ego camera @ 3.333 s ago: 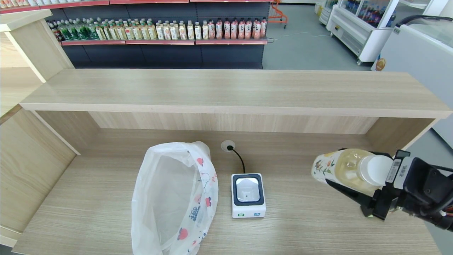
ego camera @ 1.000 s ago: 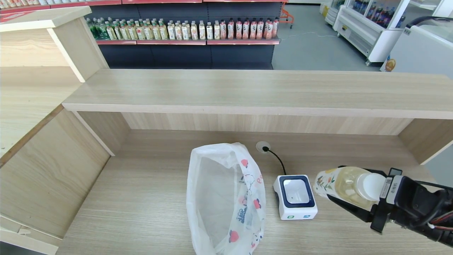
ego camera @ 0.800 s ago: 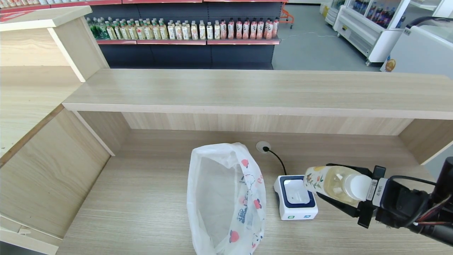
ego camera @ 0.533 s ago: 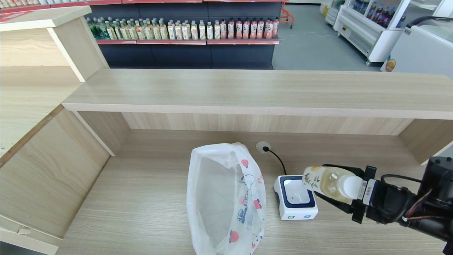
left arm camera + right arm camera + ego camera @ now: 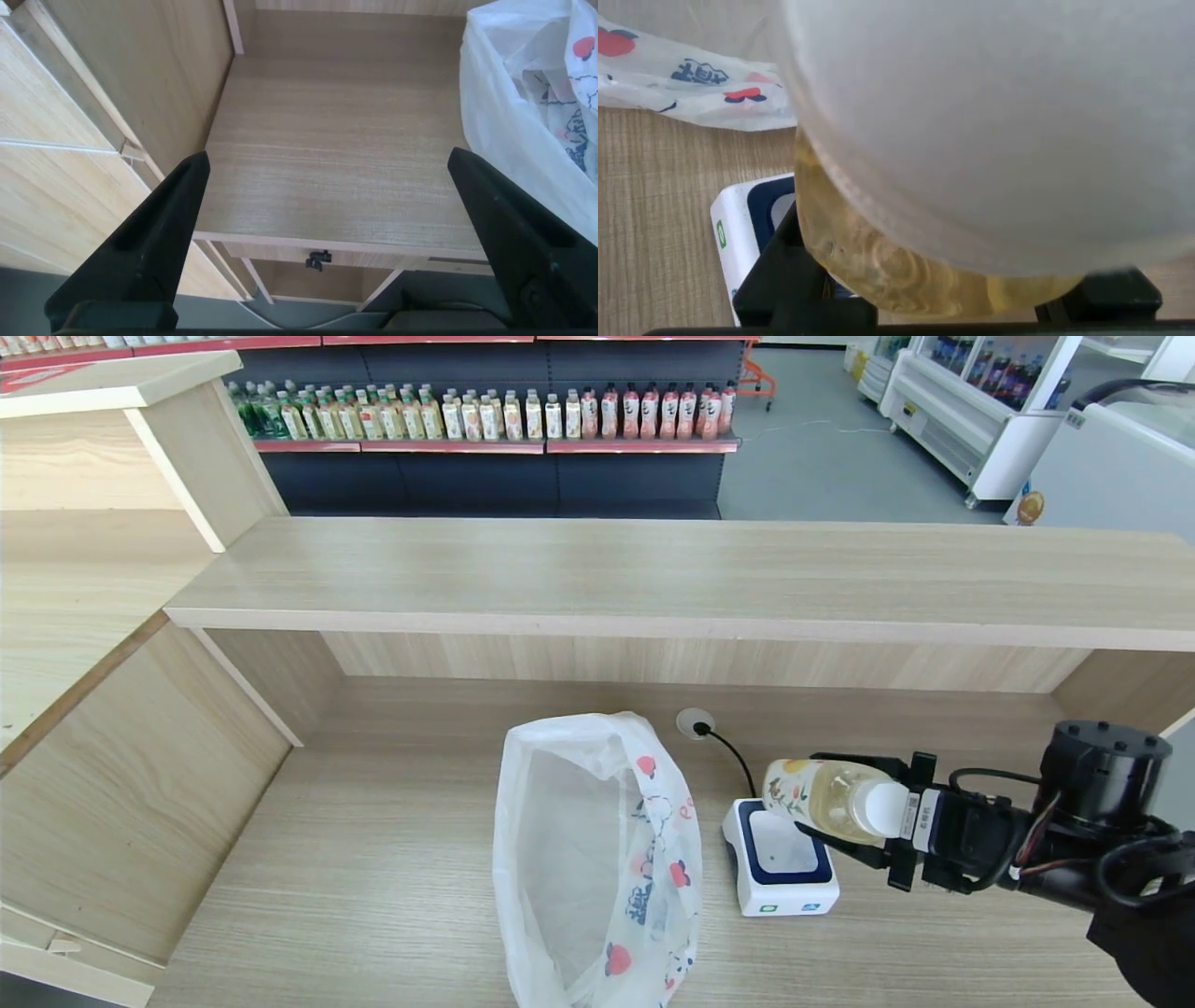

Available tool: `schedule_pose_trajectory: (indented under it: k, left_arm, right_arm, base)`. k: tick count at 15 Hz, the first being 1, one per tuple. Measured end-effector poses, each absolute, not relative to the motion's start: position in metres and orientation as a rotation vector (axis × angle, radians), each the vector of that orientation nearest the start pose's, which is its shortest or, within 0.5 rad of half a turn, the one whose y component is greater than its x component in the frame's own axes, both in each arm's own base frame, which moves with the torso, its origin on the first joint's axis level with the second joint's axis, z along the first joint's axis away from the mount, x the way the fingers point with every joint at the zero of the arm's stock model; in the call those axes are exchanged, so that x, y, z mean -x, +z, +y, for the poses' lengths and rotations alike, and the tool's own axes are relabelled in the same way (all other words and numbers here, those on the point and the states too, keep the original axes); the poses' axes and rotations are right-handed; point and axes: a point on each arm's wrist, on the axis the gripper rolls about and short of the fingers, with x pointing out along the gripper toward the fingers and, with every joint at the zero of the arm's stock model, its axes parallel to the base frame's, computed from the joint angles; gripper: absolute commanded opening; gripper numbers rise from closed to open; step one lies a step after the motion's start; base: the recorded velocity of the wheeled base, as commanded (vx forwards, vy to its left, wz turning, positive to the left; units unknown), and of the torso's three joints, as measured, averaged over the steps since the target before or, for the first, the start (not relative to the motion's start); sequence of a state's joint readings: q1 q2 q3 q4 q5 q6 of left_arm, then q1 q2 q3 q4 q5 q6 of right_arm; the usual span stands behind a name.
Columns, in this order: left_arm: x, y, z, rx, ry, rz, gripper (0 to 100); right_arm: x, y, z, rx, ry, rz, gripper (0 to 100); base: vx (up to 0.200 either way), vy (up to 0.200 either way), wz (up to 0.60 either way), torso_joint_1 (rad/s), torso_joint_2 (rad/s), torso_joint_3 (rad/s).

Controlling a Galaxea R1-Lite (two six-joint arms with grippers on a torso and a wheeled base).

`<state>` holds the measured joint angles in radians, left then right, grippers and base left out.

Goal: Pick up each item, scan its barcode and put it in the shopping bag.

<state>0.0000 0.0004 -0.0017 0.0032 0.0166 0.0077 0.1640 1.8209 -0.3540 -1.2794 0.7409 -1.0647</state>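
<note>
My left gripper [image 5: 327, 177] hangs with its fingers spread wide, holding nothing, above the counter [image 5: 327, 121] beside the bag [image 5: 597, 859]. The bag stands open, just left of the scanner [image 5: 770, 847]. My right gripper [image 5: 810, 793] is clamped on the bottle [image 5: 836, 798], which lies sideways over the scanner's right part, cap toward the wrist.

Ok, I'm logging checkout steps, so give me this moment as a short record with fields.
held item: bottle, on its side, base end above the scanner
right pincer: shut on bottle, cap toward the wrist
left pincer: open, holding nothing
scanner: on counter, window up, cable at back
bag: open, standing left of scanner
stage: at the scanner, bottle not yet bagged
</note>
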Motion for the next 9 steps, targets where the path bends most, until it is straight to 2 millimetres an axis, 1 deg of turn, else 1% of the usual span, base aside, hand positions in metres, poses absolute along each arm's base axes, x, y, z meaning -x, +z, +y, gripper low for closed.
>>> schedule_pose_trajectory:
  k: [3,9]
  left_arm:
    - [0.023,0.076,0.0,-0.008,0.017,0.002,100]
    - [0.023,0.076,0.0,-0.008,0.017,0.002,100]
  right_arm:
    - [-0.264,0.1,0.059,0.939,0.93,-0.313,0]
    - [-0.271,0.091,0.061,0.944,0.958,-0.303,0]
  base:
    - [0.0,0.0,0.0,0.0,0.0,0.0]
    - [0.0,0.0,0.0,0.0,0.0,0.0]
